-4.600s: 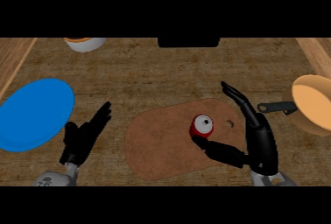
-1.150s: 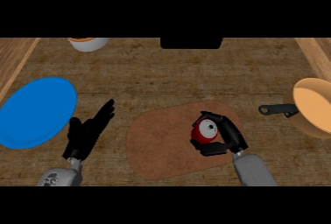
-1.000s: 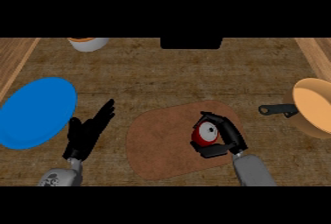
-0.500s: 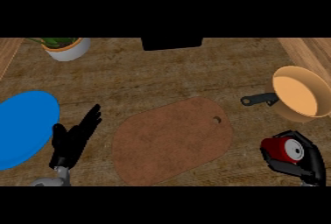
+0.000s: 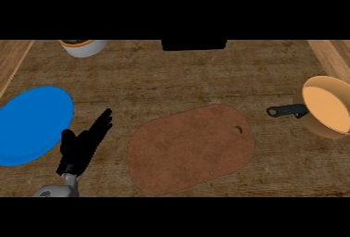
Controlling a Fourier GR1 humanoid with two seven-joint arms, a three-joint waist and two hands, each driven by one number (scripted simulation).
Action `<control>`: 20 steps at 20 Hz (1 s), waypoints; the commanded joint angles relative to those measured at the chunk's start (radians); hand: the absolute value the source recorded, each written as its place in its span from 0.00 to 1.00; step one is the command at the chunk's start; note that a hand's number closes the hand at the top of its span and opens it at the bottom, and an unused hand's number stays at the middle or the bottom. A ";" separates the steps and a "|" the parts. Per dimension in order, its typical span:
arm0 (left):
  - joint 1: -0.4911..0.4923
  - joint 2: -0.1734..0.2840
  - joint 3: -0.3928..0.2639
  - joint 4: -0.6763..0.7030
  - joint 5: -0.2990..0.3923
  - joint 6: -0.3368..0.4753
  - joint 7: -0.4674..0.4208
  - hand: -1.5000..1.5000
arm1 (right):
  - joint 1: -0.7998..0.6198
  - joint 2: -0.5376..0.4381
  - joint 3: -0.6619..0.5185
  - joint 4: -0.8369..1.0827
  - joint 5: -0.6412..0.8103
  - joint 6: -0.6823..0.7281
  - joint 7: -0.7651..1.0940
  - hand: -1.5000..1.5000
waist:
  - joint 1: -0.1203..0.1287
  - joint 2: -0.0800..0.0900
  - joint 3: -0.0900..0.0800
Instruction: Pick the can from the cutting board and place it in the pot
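- Resting open near the lower left edge: left hand [image 5: 80, 147], fingers straight and pointing up and away, grasping nothing.
- Not showing anywhere in the head view: right hand, so not telling whether it is released, clenched or holding something.
- Lying just to the right of the left hand, apart from it: cutting board [image 5: 191, 148], brown and flat, its top showing bare, with a small hole near its far right corner.
- Not finding the can on the board, in the pot or elsewhere on the counter [image 5: 171, 74]; its place is not visible from this view.
- Sitting well apart from the left hand, far to its right and past the board: pot [image 5: 329, 107], orange inside and showing nothing in it, its dark handle [image 5: 287, 111] pointing back toward the board.
- Lying just to the left of the left hand: blue plate [image 5: 31, 125], taking no part in the task.
- Judging the can, as a can: probably stiff and not fragile, fairly light, smooth-walled and so likely slippery, and prone to rolling if lying on its side.
- Suggesting a hold round the side wall about midway along it, thumb opposing fingers, rather than pinching a rim.
- Advising a low release inside the pot's wall, since a round can may be tipping or rolling on landing.
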 commanded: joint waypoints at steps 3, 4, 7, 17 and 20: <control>0.008 0.001 -0.011 -0.046 -0.008 -0.013 0.025 0.50 | 0.179 0.008 -0.064 -0.299 0.038 -0.100 0.124 1.00 | 0.033 0.004 0.000; 0.038 -0.045 -0.057 -0.060 -0.050 0.028 0.008 0.50 | 0.183 0.003 -0.064 -0.306 0.061 -0.103 0.132 1.00 | 0.036 0.004 0.001; -0.063 -0.057 -0.027 0.046 -0.036 0.023 0.013 0.50 | 0.199 -0.057 -0.093 -0.420 0.099 -0.131 0.247 1.00 | 0.032 0.007 0.000; -0.097 -0.033 0.016 0.083 -0.011 -0.024 0.004 0.50 | 0.027 -0.290 -0.088 -0.588 0.266 -0.128 0.759 1.00 | 0.045 0.008 0.001; -0.020 -0.038 -0.014 0.018 -0.036 -0.016 -0.010 0.50 | -0.071 -0.390 -0.055 -0.543 0.286 -0.068 0.869 1.00 | 0.054 0.007 0.002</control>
